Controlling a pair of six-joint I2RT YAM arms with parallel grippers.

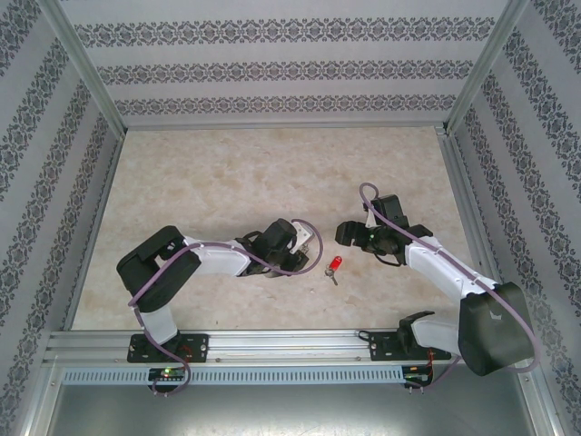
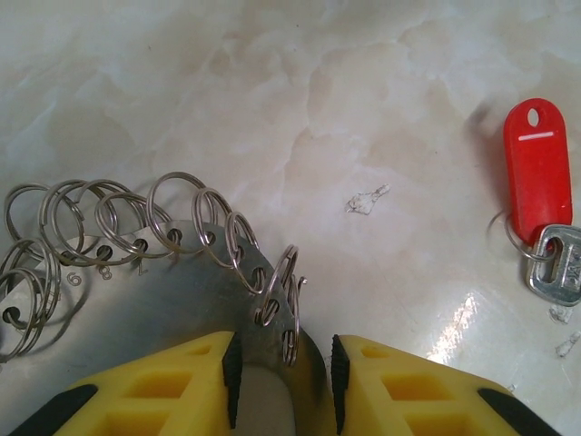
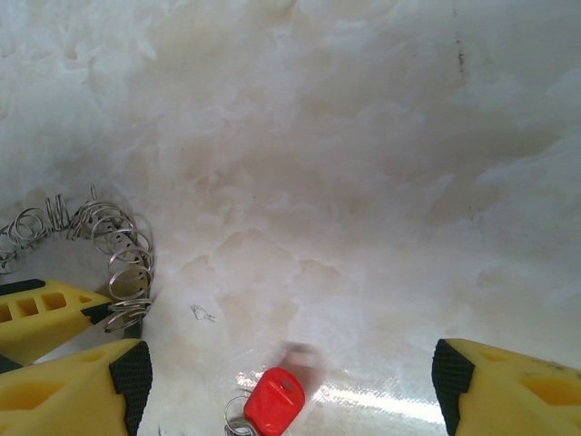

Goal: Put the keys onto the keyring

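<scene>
The key lies flat on the table between the two grippers, its red plastic head joined by a small ring to a short silvery blade. My left gripper is closing on the keyring, a grey metal hoop fringed with small silvery split rings, on the table just left of the key. My right gripper stands wide open above the key, which lies between its fingers, touched by neither. In the top view the left gripper and right gripper face each other.
The marbled beige table is walled with patterned panels on three sides. A metal rail runs along the near edge by the arm bases. The left gripper's yellow finger and the keyring sit close to my right gripper's left finger.
</scene>
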